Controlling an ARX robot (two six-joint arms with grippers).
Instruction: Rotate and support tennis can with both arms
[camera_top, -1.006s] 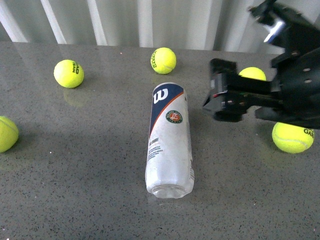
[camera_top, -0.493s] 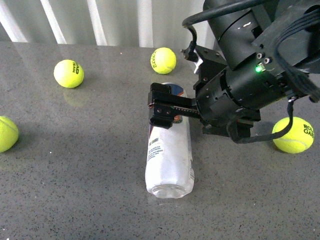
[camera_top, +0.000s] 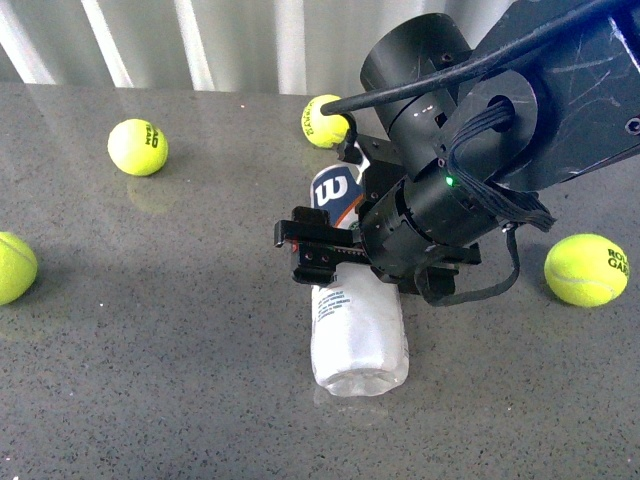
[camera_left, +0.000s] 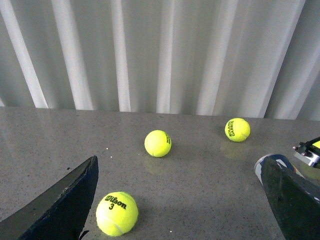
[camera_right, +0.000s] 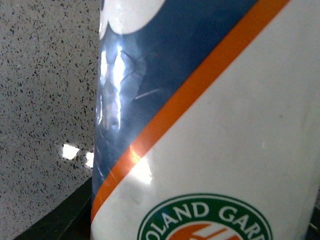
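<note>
The tennis can (camera_top: 358, 330) lies on its side on the grey table, navy Wilson end (camera_top: 335, 190) away from me and clear end near me. My right arm reaches in from the right and covers the can's middle. My right gripper (camera_top: 342, 256) is open and straddles the can; one finger (camera_top: 313, 247) shows on its left side. In the right wrist view the label (camera_right: 225, 130) fills the frame, with a dark finger (camera_right: 55, 220) beside it. My left gripper (camera_left: 175, 220) is open above bare table, and the can's navy end (camera_left: 270, 162) shows by its one finger (camera_left: 295, 200).
Yellow tennis balls lie around: far left (camera_top: 137, 147), left edge (camera_top: 14, 267), behind the can (camera_top: 322, 120), right (camera_top: 586, 269). Between the left gripper's fingers sits a Wilson 3 ball (camera_left: 116, 213); two more (camera_left: 158, 143) (camera_left: 237, 129) lie farther off. A white corrugated wall (camera_top: 240, 45) backs the table.
My right arm has swung in from the right and come down over the can's middle. The can's near end has shifted slightly right. The arm now hides a ball at the back right.
</note>
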